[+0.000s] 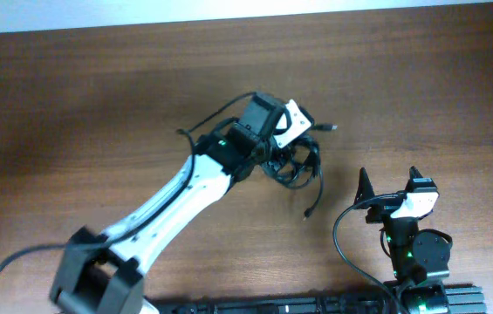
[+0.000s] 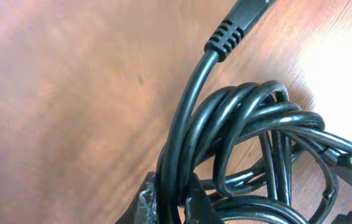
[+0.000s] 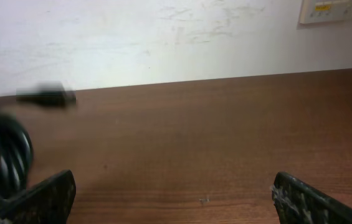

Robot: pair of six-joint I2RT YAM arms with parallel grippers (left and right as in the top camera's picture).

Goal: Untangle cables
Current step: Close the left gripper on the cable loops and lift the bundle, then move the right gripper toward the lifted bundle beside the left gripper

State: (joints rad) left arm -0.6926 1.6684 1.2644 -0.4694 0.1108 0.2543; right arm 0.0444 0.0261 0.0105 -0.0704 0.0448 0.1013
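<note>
Black cables (image 1: 297, 164) hang bunched in a knot above the brown wooden counter (image 1: 98, 105), a little right of its middle and partly under the head of the left arm. From overhead, one cord trails out of the bundle toward the near edge and ends in a small plug (image 1: 307, 214). Another plug (image 1: 329, 128) pokes out on the far right side, and a thin loop (image 1: 202, 122) arcs past the left of the wrist. In this view the arm's body hides how the left tool meets the knot.

The left wrist view supplies that. The left tool (image 2: 171, 205) is pressed together on a few strands at the bottom of the frame, its dark fingertips (image 2: 143, 202) pinching them from both sides. Above the pinch, several glossy cords curl into overlapping loops. One thicker strand rises to a ribbed plug (image 2: 235, 28) that runs off the top edge.

The right tool (image 1: 390, 183) is well apart from the bundle, nearer the robot's side. In the right wrist view the right tool (image 3: 176, 205) is spread wide with only bare counter between its fingers (image 3: 45, 196). That view alone shows a pale wall (image 3: 163, 37) beyond the counter's far edge and a wall plate (image 3: 337, 9) in the top corner. The cables are a blur at its left edge, with one plug (image 3: 45, 96) out of focus above them.
</note>
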